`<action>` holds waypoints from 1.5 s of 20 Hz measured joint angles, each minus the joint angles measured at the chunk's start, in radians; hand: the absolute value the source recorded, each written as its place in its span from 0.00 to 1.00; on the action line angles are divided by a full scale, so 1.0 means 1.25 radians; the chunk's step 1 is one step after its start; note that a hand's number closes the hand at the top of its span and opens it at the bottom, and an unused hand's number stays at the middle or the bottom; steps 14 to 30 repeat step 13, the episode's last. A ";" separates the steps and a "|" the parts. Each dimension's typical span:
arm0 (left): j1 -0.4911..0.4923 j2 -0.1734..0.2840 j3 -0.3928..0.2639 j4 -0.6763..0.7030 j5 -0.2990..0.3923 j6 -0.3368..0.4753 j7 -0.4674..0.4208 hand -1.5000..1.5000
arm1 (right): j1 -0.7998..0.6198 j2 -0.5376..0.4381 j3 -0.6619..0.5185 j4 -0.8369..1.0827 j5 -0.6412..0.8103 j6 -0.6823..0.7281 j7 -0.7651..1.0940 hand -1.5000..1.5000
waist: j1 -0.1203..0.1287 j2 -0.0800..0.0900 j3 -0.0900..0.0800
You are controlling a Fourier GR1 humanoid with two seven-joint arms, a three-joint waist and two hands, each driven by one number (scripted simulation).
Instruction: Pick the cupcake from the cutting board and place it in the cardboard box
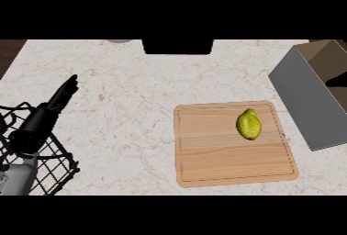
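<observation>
A yellow-green cupcake lies on the cutting board (230,160) beside the cardboard box (313,98); the left hand (65,89), fingers straight and empty, rests over the worktop (129,92); the box's inside is partly visible

I see the cutting board (235,143) lying flat on the counter (129,92), right of the middle and toward the near edge. On its far right part sits the cupcake (249,124), lying lengthwise front to back. Just right of the board, beyond its right edge, stands the cardboard box (308,98), running from the far right corner toward me, its opening at the far right. At the far edge of the counter, behind the board and a little left, stands a dark block (177,46). At the near left corner I have a wire basket (41,160), and my left hand (64,92) shows above it, fingers straight, pointing away.
</observation>
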 measured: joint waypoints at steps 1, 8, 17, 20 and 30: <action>0.000 0.001 0.002 0.003 0.002 0.001 -0.003 0.50 | -0.004 0.005 -0.022 -0.011 -0.019 -0.029 -0.018 0.00 | -0.002 0.000 0.001; 0.010 0.008 0.006 0.005 0.010 0.001 -0.009 0.50 | -0.024 0.049 -0.261 -0.054 -0.225 -0.207 -0.102 0.00 | -0.014 -0.003 0.003; 0.005 0.007 0.004 0.004 0.008 -0.002 -0.005 0.50 | 0.026 0.035 -0.381 -0.054 -0.324 -0.252 -0.160 0.00 | -0.011 -0.001 0.001; 0.005 0.007 0.004 0.004 0.008 -0.002 -0.005 0.50 | 0.026 0.035 -0.381 -0.054 -0.324 -0.252 -0.160 0.00 | -0.011 -0.001 0.001; 0.005 0.007 0.004 0.004 0.008 -0.002 -0.005 0.50 | 0.026 0.035 -0.381 -0.054 -0.324 -0.252 -0.160 0.00 | -0.011 -0.001 0.001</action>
